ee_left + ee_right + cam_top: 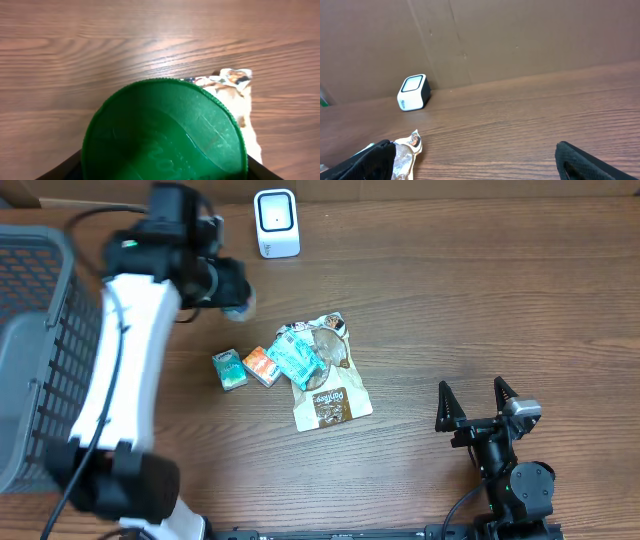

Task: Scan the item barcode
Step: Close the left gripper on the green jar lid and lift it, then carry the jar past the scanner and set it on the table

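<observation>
- Plainly, the left gripper (234,296) had closed partway on a green round item (165,135); in the left wrist view its dark fingers (56,169) flanked the green disc on both sides.
- From overhead, that held item sat at the tip of the left arm, above the wooden table (470,300). It was below and to the left of the white scanner (276,222) and apart from it.
- No barcode could be made out on the green face.
- The scanner stood upright at the far edge of the table, against a brown cardboard wall (520,35).
- A loose pile lay near the table's middle: a brown pouch (331,398), a teal packet (295,358) lying on it, an orange pack (262,366) and a small green pack (230,369) side by side to their left.
- A grey basket (35,300) stood at the left edge.
- The right gripper (478,402) was held above the table on the right side, well apart from the pile, with its jaws spread wide and nothing between them.
</observation>
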You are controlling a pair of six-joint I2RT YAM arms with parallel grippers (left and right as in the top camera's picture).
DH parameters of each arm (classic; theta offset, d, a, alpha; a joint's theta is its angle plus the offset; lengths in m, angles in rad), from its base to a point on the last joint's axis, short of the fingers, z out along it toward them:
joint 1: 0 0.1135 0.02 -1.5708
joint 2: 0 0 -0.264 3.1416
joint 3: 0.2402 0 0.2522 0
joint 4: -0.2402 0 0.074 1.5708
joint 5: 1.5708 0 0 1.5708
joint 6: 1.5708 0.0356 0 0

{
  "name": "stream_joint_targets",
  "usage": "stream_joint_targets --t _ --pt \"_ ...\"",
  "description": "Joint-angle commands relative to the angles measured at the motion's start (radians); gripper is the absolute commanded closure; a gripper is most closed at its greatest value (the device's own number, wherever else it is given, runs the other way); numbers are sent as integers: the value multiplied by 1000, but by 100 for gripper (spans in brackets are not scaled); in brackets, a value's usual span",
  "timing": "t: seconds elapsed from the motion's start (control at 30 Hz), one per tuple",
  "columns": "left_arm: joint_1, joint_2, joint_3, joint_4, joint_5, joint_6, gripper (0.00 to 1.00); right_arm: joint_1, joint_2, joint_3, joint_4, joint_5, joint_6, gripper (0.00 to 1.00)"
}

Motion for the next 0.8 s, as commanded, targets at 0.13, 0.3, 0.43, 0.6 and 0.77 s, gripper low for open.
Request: stream_joint_targets --t 0.13,0.3,0.43,0.6,0.77 --pt "-9 153 -77 146 -61 -51 40 -4 -10 -10 7 0 1 0" --pt "-9 266 -78 212 -63 -71 40 -4 -10 -10 7 0 1 0" --pt "-9 328 -78 231 -63 -71 31 -4 -10 -10 7 0 1 0" --pt "-9 339 -77 211 -56 -71 11 -4 -10 -10 7 0 1 0" --pt "-4 331 -58 174 -56 -70 0 -4 -10 -10 7 0 1 0"
